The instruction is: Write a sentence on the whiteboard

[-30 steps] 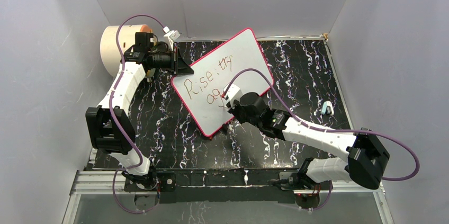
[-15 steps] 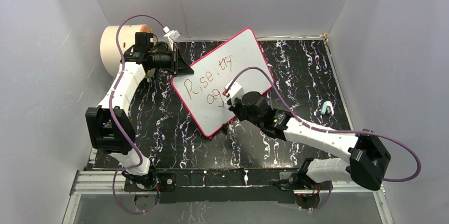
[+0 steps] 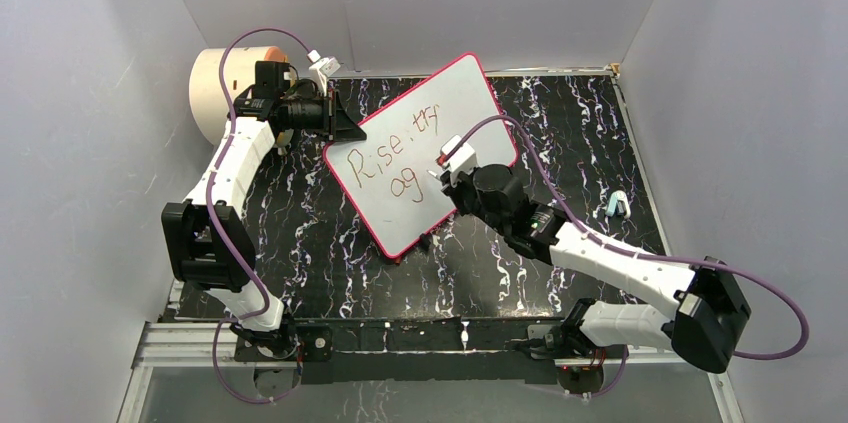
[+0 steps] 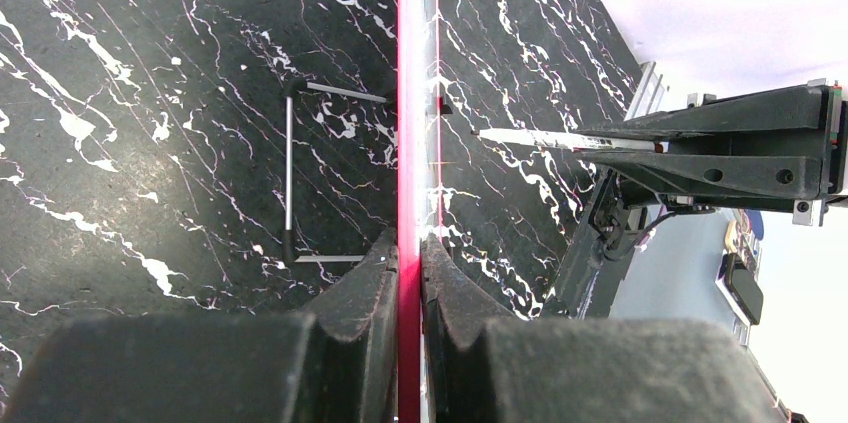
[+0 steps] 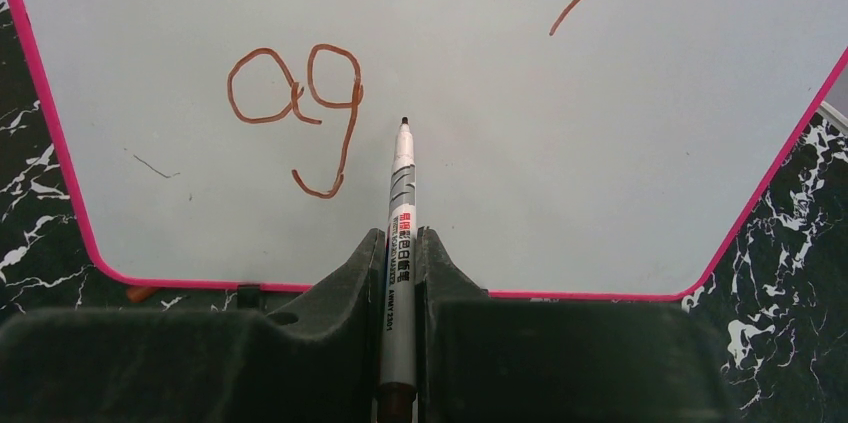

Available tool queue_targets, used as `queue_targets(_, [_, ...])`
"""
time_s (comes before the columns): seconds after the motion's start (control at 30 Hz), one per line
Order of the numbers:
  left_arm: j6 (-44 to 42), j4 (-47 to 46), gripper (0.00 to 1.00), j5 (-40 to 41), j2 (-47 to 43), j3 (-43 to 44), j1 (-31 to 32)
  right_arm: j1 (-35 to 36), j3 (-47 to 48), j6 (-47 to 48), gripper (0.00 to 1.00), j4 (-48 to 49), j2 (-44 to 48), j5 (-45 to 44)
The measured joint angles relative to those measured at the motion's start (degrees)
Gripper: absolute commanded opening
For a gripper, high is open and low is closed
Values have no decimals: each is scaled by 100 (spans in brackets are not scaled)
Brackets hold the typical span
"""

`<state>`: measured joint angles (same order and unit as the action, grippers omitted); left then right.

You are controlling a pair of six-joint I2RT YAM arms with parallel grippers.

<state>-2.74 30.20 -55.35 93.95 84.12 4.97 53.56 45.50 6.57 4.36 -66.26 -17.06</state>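
Right claw: the right gripper [image 5: 401, 243] is closed on a marker [image 5: 402, 205], its two dark fingers pressed on either side of the barrel.
Marker: grey barrel with a red printed label, pointing to 12 o'clock in the right wrist view. The fine tip is at 3 o'clock of the "g", just beside it.
Tip and board: in the left wrist view a small gap shows between the tip and the board face.
Writing: the sentence [image 3: 398, 155] is reddish-brown. It reads "Rise, try" on the upper line, with only "ag" on the line below.
Board: the whiteboard [image 3: 462, 101] stands tilted near the middle of the table, at 11 o'clock of the right wrist. Its pink rim runs all round.
Left claw: the left gripper [image 4: 408, 253] is clamped on the board's pink rim, at the board's 10 o'clock corner in the top view.
Wire leg: a thin metal bracket [image 4: 289, 178] sticks out from the back of the board.
Table: black marbled table [image 3: 300, 233].
Cylinder: a cream cylinder [image 3: 213, 93] is at 10 o'clock, behind the left arm.
Small item: a pale blue object [image 3: 617, 205] lies at 3 o'clock, well apart from the board.
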Motion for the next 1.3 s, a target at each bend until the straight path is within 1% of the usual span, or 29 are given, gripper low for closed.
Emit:
queue_targets(0.43, [0, -13, 0, -2, -2, -4, 0, -232, 0, 116, 0, 520, -260, 114])
queue_targets(0.63, [0, -15, 0, -2, -2, -7, 0, -260, 4, 138, 0, 570, -474, 267])
queue_targets(1.3, [2, -17, 0, -2, -2, -9, 0, -260, 4, 223, 0, 686, -472, 291])
